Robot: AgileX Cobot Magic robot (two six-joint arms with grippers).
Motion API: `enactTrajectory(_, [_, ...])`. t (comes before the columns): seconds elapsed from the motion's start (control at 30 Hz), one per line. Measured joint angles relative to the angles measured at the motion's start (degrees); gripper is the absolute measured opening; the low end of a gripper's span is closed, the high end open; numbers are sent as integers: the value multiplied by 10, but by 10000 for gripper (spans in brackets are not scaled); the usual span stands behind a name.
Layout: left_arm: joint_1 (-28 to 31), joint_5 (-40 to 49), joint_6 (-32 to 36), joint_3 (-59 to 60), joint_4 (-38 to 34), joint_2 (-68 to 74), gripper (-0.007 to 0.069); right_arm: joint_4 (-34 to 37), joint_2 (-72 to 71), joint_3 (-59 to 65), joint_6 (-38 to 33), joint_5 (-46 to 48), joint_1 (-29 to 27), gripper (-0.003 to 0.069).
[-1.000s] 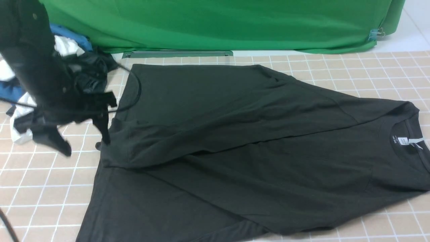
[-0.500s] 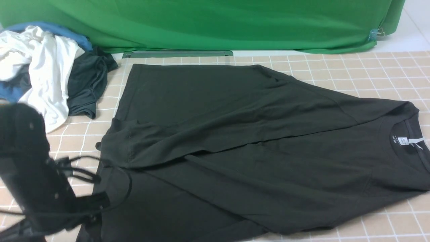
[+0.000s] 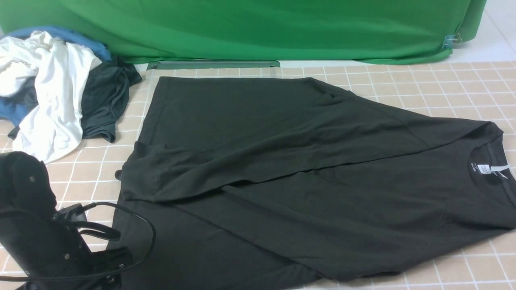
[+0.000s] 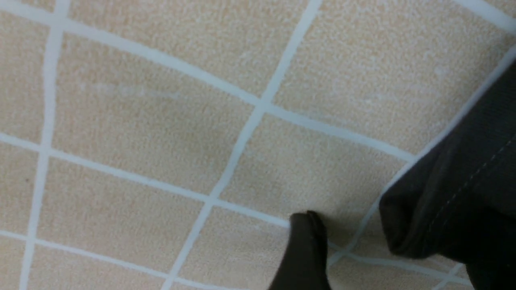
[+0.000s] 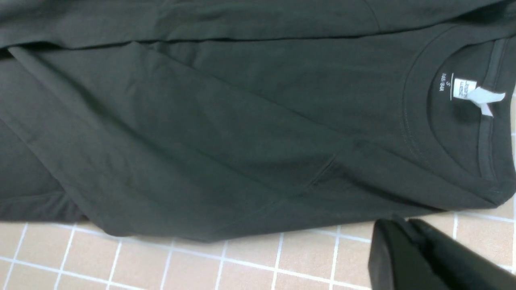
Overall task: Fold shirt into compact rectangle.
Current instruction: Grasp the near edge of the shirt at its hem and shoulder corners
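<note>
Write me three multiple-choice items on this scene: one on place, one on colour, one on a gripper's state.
1. In the front view, where is the neckline of the shirt?
A) at the left
B) at the right
C) in the middle

2. What colour is the cloth hanging behind the table?
A) red
B) yellow
C) green

3. How does the right gripper stand?
A) shut
B) wide open
C) half open

Key:
1: B, the neckline of the shirt, with its white label, lies toward the right edge.
2: C, the hanging cloth beyond the table is green throughout.
3: A, the fingertips of the right gripper sit side by side with no gap between them.
</note>
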Motion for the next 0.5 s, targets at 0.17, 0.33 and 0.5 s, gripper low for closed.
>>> enactTrajectory(0.17, [0, -9, 34, 0, -34, 0, 230, 0, 4, 0, 1, 1, 0, 38])
enactTrajectory(0.33, [0, -11, 54, 1, -34, 0, 40, 4, 14, 0, 2, 15, 31, 41])
enactTrajectory(0.5, [0, -34, 71, 0, -58, -12, 29, 7, 77, 0, -6, 27, 139, 52])
